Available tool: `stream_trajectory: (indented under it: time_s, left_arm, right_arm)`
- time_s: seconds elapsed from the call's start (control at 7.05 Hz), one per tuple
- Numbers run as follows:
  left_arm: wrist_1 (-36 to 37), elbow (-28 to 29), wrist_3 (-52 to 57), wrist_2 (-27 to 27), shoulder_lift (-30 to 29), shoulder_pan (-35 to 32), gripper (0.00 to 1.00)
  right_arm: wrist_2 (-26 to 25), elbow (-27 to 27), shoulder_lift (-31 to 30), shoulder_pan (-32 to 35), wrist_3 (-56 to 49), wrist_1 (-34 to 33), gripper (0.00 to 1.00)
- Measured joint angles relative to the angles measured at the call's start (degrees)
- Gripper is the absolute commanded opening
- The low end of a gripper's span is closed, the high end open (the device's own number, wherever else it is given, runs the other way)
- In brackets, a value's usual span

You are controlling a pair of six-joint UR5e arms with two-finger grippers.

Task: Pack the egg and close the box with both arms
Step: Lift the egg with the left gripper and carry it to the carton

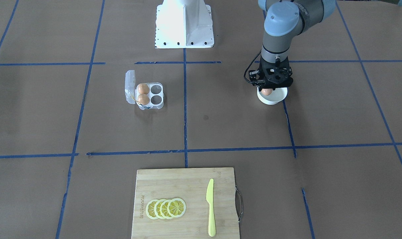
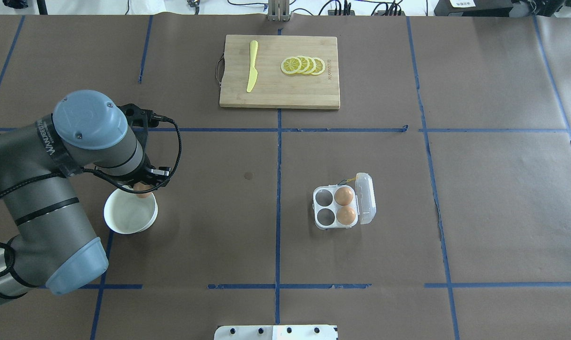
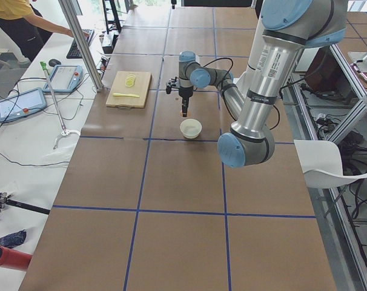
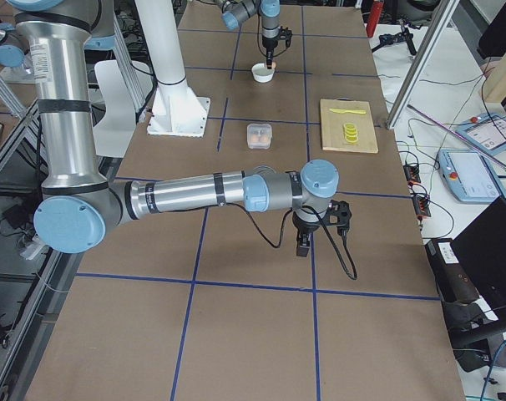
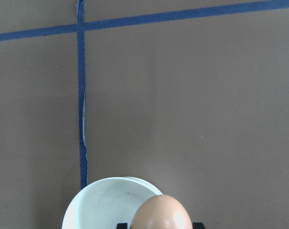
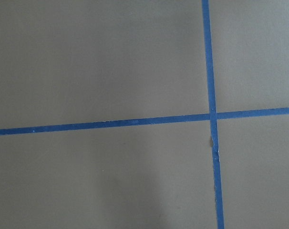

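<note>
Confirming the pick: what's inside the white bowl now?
The bowl shows a bare inside; the egg hangs in the left gripper above it. In the overhead view, gripper and egg cover its far side.

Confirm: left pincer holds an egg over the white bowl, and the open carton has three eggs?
No: the overhead view shows two eggs in the open carton, not three. The left pincer does hold an egg over the white bowl.

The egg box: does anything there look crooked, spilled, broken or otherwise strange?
Nothing stands out. The box sits flat with its lid open; two eggs sit whole in the cells beside the hinge, and two cells are empty. A third egg is in the left pincer over the white bowl, unbroken.
</note>
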Motion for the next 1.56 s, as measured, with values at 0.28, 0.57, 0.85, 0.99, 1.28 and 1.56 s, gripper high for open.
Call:
stream_trajectory:
  time_s: [0.28, 0.57, 0.85, 0.99, 1.28, 1.56]
  left_arm:
    - [0.09, 0.57, -0.34, -0.49, -4.65, 0.03, 0.0]
    - [-0.49, 2.66, -0.87, -1.27, -9.39, 1.19, 0.0]
    - [-5.96, 5.75, -3.6, -1.64, -12.31, 3.34, 0.0]
    - [-10.58, 8.32, -5.89, -1.66, -13.99, 4.3, 0.0]
    - [-15.69, 14.54, -7.85, -1.64, -19.65, 5.87, 0.0]
    - [-24.12, 20.27, -8.89, -1.5, -22.89, 7.71, 0.0]
  right_arm:
    - [0.16, 0.09, 0.0, 0.01, 0.0, 0.0, 1.0]
    - [0.67, 0.14, 0.0, -0.01, 0.01, 0.0, 1.0]
    - [1.23, 0.15, 0.0, -0.01, 0.0, 0.02, 1.0]
    - [1.43, 0.14, 0.01, -0.02, 0.0, 0.06, 1.0]
    - [1.55, 0.25, 0.13, 0.0, 0.0, 0.08, 1.0]
    - [1.56, 0.48, 0.09, 0.01, 0.0, 0.09, 1.0]
